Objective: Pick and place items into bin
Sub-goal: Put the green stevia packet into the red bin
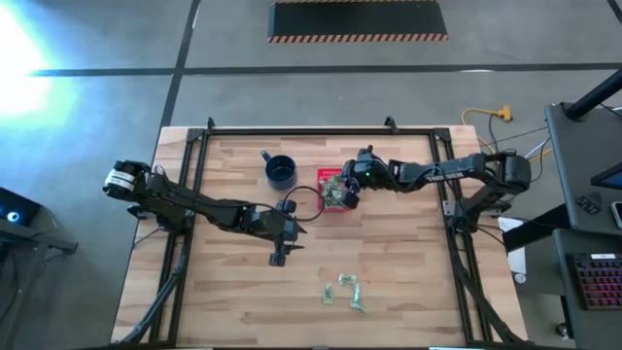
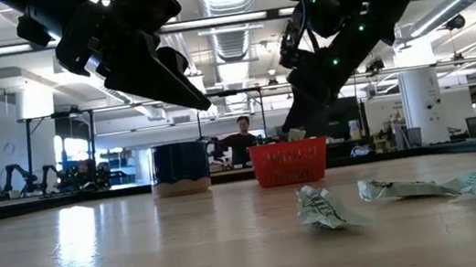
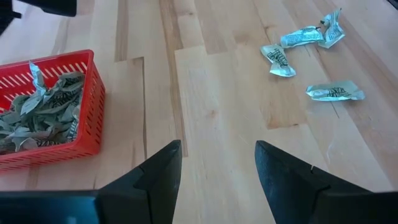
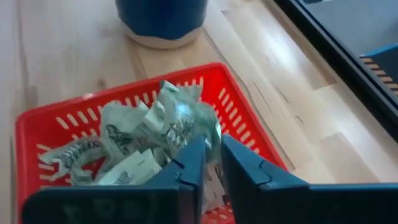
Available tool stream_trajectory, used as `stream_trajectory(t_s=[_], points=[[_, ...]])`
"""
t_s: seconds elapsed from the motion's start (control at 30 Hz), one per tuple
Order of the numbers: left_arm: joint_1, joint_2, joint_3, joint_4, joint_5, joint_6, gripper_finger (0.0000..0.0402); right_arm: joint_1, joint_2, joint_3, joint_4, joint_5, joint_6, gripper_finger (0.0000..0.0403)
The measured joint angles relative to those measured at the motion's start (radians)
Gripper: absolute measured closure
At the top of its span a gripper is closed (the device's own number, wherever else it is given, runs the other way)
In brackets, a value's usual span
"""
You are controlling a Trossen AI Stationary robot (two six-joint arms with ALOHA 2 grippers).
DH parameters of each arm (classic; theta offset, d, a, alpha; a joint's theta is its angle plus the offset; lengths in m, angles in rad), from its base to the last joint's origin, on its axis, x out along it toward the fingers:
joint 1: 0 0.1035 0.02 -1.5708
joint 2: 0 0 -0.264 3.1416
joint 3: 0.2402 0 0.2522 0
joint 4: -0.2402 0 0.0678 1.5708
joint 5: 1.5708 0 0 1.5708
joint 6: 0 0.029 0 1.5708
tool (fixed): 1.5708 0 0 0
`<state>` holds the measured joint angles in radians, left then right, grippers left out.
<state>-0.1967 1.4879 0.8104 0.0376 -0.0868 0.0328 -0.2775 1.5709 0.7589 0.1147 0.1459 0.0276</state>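
The red basket (image 1: 333, 191) sits mid-table, holding several pale green wrappers (image 4: 124, 149). Four more wrappers (image 1: 345, 292) lie loose on the wood near the table's near edge, and show in the left wrist view as wrappers (image 3: 278, 60). My right gripper (image 4: 212, 163) hangs over the basket's right side (image 1: 348, 194), fingers nearly together on a wrapper. My left gripper (image 3: 217, 168) is open and touches nothing. It hovers above bare wood (image 1: 278, 257) between the basket and the loose wrappers. My right gripper pinches a crumpled pale green wrapper (image 4: 186, 118) between its two fingers, coming from above and slanting down into the basket. The wrapper sticks out past the fingers, over the pile in the basket. Whether it rests on the pile cannot be told.
A dark blue mug (image 1: 280, 171) stands left of the basket, toward the far edge. Black frame rails (image 1: 292, 131) run along the table's far and side edges. Bare wood spreads across the near left and near right of the table.
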Motion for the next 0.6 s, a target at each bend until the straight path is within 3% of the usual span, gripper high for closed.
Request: stream_trajectory(t_s=[0.3, 0.43, 0.6], points=[[-0.005, 0.001, 0.000, 0.007, 0.011, -0.002, 0.0214, 0.000, -0.028, 0.002, -0.007, 0.002, -0.010, 0.0268], [-0.023, 0.026, -0.002, 0.058, 0.125, 0.015, 0.0214, 0.026, -0.075, 0.002, -0.054, -0.063, -0.045, 0.0249], [-0.059, 0.119, -0.002, 0.262, 0.289, 0.114, 0.0214, 0.091, -0.137, 0.002, -0.166, -0.189, -0.080, 0.0247]])
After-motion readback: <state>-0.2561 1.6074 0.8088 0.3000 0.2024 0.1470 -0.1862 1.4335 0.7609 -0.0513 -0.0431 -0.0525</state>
